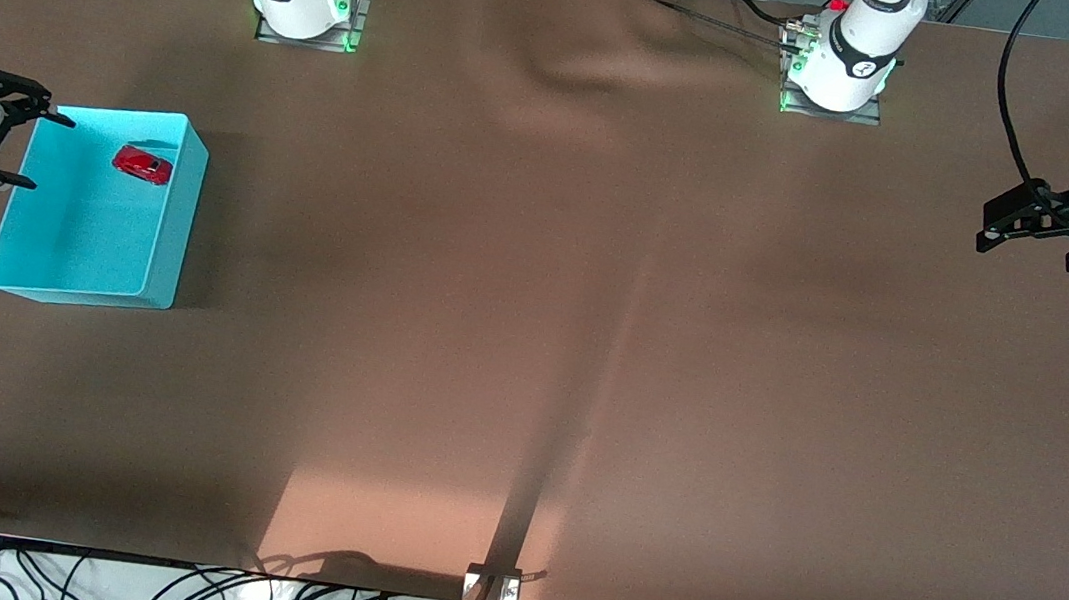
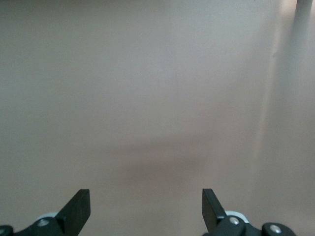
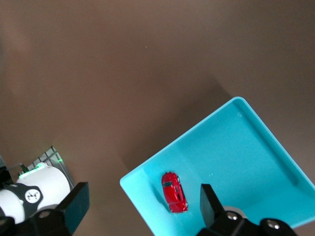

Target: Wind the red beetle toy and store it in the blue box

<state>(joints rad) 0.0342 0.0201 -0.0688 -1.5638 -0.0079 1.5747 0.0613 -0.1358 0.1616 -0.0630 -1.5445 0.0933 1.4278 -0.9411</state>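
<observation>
The red beetle toy [image 1: 142, 165] lies inside the blue box [image 1: 170, 228], in the corner nearest the right arm's base. It also shows in the right wrist view [image 3: 174, 192] on the floor of the blue box [image 3: 256, 157]. My right gripper [image 1: 26, 149] is open and empty, in the air beside the box's outer wall at the right arm's end of the table. My left gripper [image 1: 987, 231] is open and empty above bare cloth at the left arm's end; its wrist view shows only its fingertips [image 2: 78, 209] and the cloth.
The table is covered by a brown cloth [image 1: 530, 340] with a raised fold [image 1: 581, 64] between the two arm bases. A metal bracket [image 1: 492, 582] and cables lie at the table edge nearest the camera.
</observation>
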